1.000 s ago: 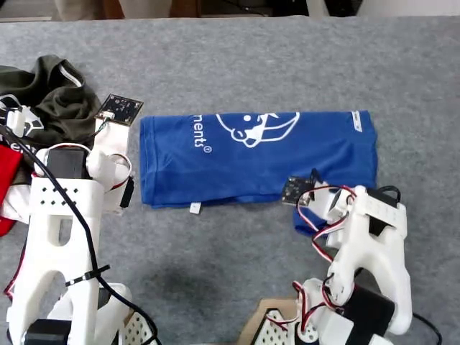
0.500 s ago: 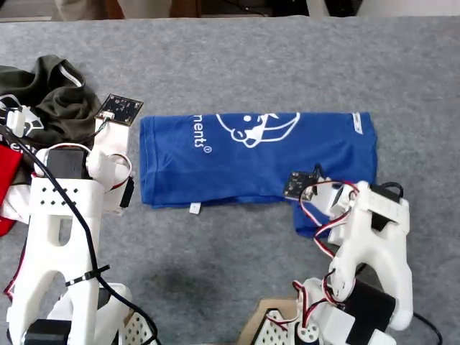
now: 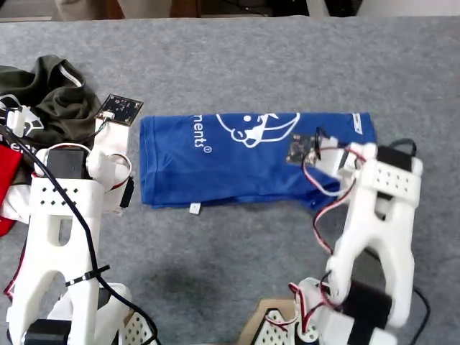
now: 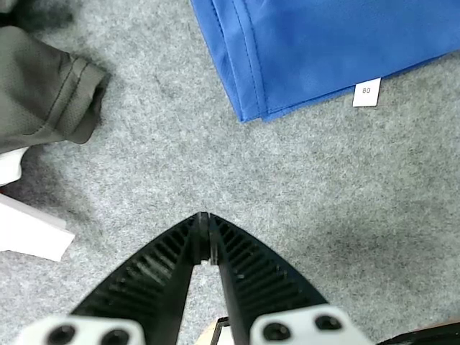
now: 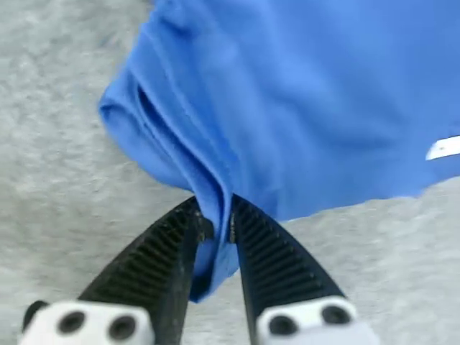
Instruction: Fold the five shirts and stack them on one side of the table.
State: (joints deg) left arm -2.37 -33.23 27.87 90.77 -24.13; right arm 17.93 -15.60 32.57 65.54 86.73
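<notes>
Right jaws, clamped on the blue shirt (image 3: 215,169), have carried its near corner farther across the bench (image 3: 287,65); left jaws together.

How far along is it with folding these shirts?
Early on. The blue shirt lies partly folded into a long band on the table. The right gripper is shut on its bunched corner, mid-fold; the left gripper is shut and empty over the table. The dark green shirt and a red garment lie crumpled at the side, unfolded.
</notes>
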